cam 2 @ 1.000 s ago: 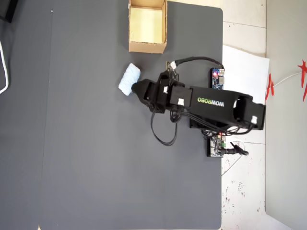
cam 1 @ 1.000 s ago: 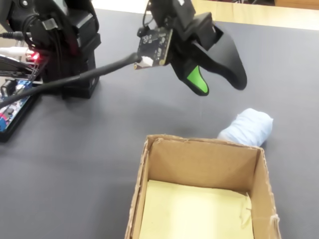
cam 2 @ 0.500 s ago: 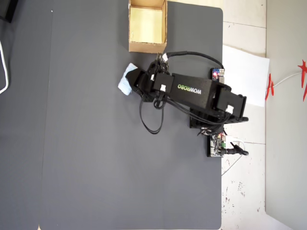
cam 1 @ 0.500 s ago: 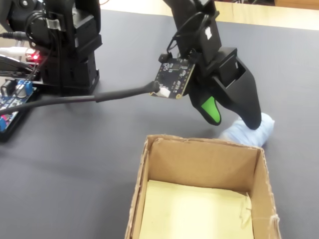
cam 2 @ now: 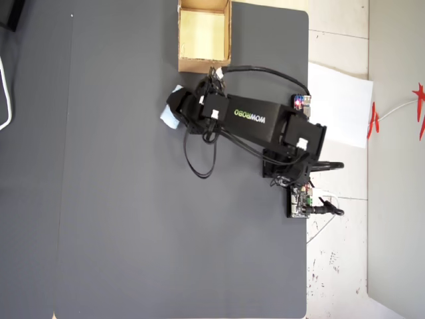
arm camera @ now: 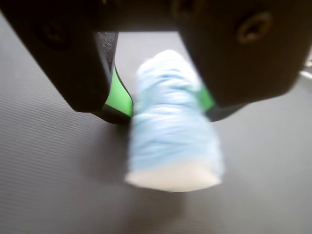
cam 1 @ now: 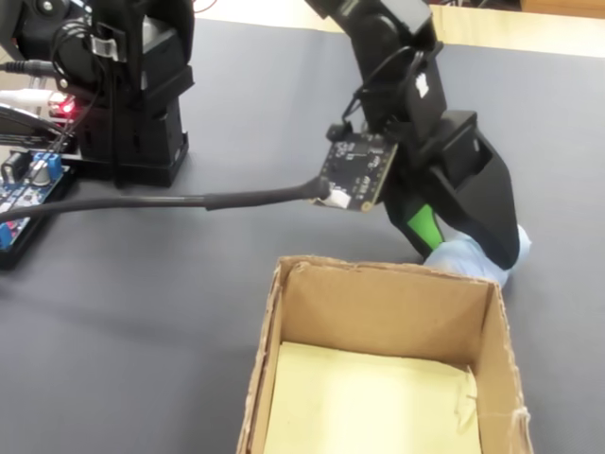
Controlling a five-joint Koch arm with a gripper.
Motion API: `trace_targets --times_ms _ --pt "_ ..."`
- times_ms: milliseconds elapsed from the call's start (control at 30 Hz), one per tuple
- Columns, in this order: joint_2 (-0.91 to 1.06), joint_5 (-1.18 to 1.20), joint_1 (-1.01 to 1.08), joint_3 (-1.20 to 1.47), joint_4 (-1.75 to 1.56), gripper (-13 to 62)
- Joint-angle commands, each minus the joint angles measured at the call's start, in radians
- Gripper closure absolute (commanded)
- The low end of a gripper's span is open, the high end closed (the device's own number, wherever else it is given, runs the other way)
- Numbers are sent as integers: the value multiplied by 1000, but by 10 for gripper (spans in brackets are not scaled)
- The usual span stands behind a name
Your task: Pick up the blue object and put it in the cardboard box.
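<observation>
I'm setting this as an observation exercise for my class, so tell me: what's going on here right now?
A small black robot arm on a dark table is going for a pale blue bundle. In the wrist view the gripper is open, its green-padded fingers straddling the bundle, which lies on the table. The grip is not yet closed. The cardboard box stands right beside the bundle and holds only its yellowish lining.
</observation>
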Motion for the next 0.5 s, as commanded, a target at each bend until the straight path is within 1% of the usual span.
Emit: trace_targets --times_ms 0,67,100,233,467 --pt "-5 55 3 14 -6 391" --pt "0 55 9 31 -64 453" --pt "2 57 9 43 -97 467" --pt "48 112 9 89 -218 475" --pt "222 245 -9 190 -466 475"
